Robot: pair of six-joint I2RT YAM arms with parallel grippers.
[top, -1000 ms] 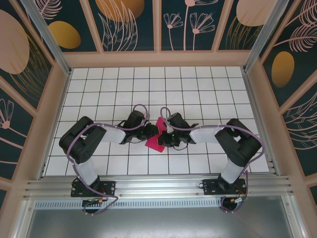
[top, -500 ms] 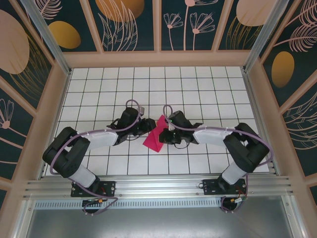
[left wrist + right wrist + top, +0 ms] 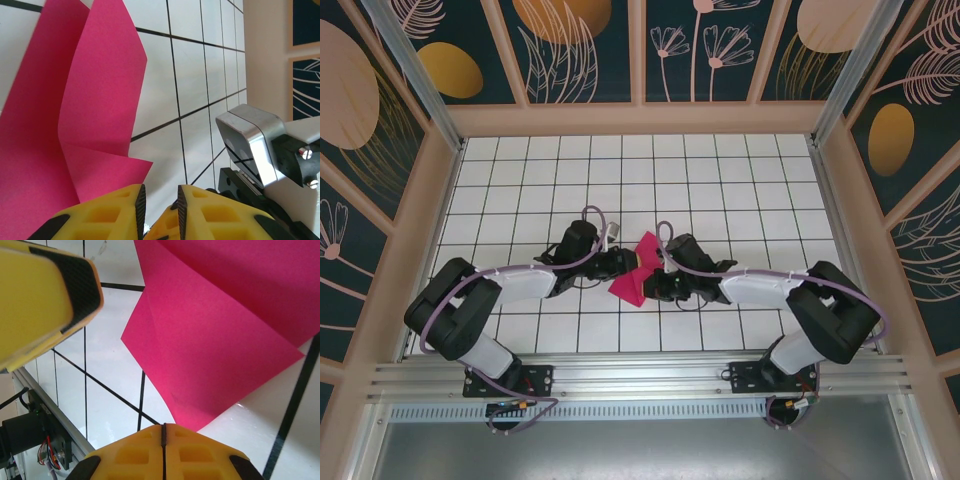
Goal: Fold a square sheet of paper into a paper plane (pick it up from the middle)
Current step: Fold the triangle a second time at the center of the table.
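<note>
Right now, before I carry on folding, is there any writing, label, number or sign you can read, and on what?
None: no text can be read. The pink paper is plain, the table has only grid lines, the walls only plant drawings.

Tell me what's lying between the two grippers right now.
The creased magenta paper. The top external view shows the left gripper at its left edge and the right gripper at its right edge, with nothing else between them.

No legible text, no labels — none
</note>
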